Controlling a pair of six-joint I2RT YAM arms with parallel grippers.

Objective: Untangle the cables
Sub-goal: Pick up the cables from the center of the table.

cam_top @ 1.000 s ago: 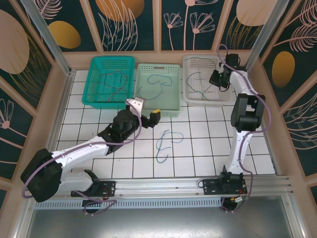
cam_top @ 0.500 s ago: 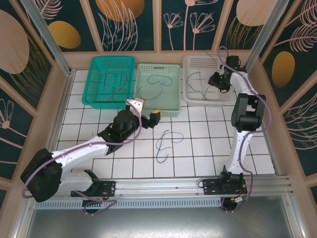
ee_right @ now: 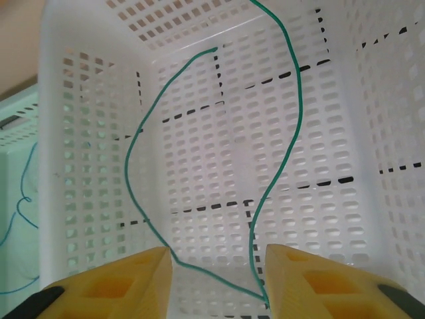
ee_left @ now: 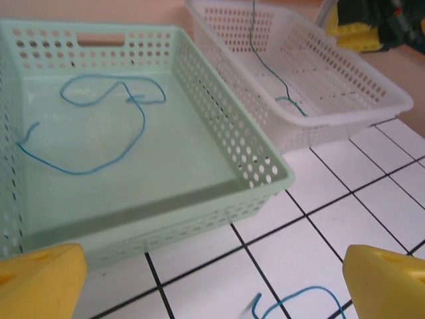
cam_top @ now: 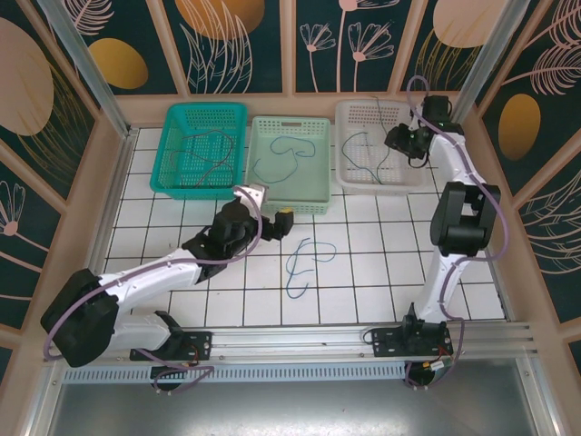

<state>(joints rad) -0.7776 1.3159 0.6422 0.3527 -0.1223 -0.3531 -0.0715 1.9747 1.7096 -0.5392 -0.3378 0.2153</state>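
Note:
A tangle of blue and dark cables [cam_top: 304, 263] lies on the white tiles at mid-table; one blue end [ee_left: 292, 302] shows in the left wrist view. My left gripper [cam_top: 277, 221] [ee_left: 212, 292] hovers wide open just above and left of them, in front of the mint basket [cam_top: 313, 195], nothing between its yellow fingers [ee_left: 40, 279]. A blue cable [ee_left: 106, 133] lies in the mint basket. A green cable [ee_right: 199, 166] [cam_top: 363, 150] lies in the white basket [cam_top: 345, 177]. My right gripper [cam_top: 406, 141] [ee_right: 219, 266] is open over it, with the cable's loop running between the fingertips.
A teal basket [cam_top: 177, 182] at the back left holds a thin dark cable [cam_top: 211, 150]. The three baskets stand side by side along the back wall. The right arm's mauve cable [cam_top: 472, 195] loops along its upright links.
The right gripper has opened and let the green cable drop into the white basket, then shifted slightly back and right. The left gripper has edged a little downward.

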